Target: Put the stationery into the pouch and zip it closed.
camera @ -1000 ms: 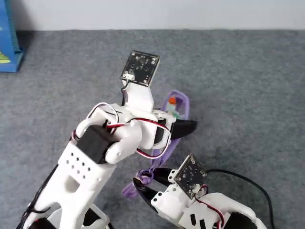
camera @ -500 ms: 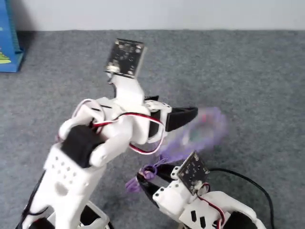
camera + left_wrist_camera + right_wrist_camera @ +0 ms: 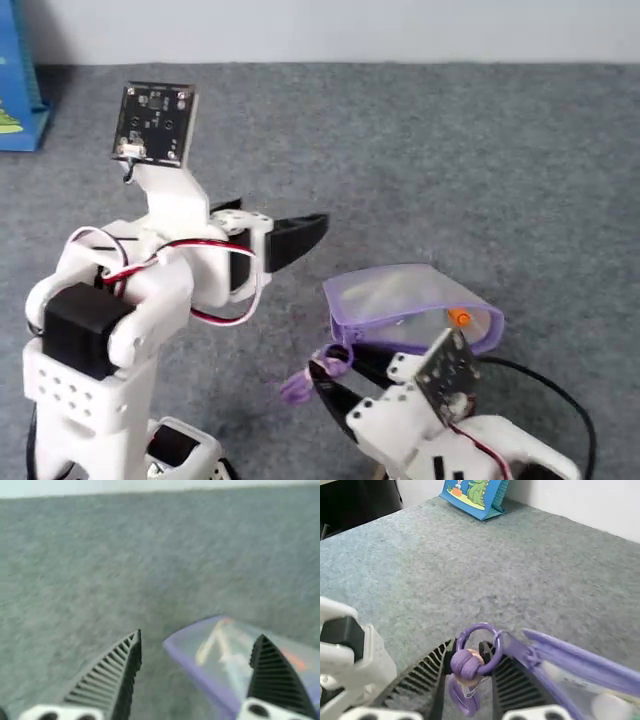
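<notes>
**Grey felt tabletop** (image 3: 520, 150): carries everything.

**Translucent purple pouch** (image 3: 400, 300): lies flat beside my right arm. The stationery, including an orange-capped piece (image 3: 458, 317), shows through its wall, so loading looks done.

**My left gripper** (image 3: 199, 636): jaws wide apart and gripping nothing, with the pouch's corner just beyond the tips. It stands off, I judge, to leave the zip line free.

**My right gripper** (image 3: 468, 647): clamped on the zip-pull ring (image 3: 478, 626) at the pouch's end, held so, I judge, to draw the zip shut.
</notes>
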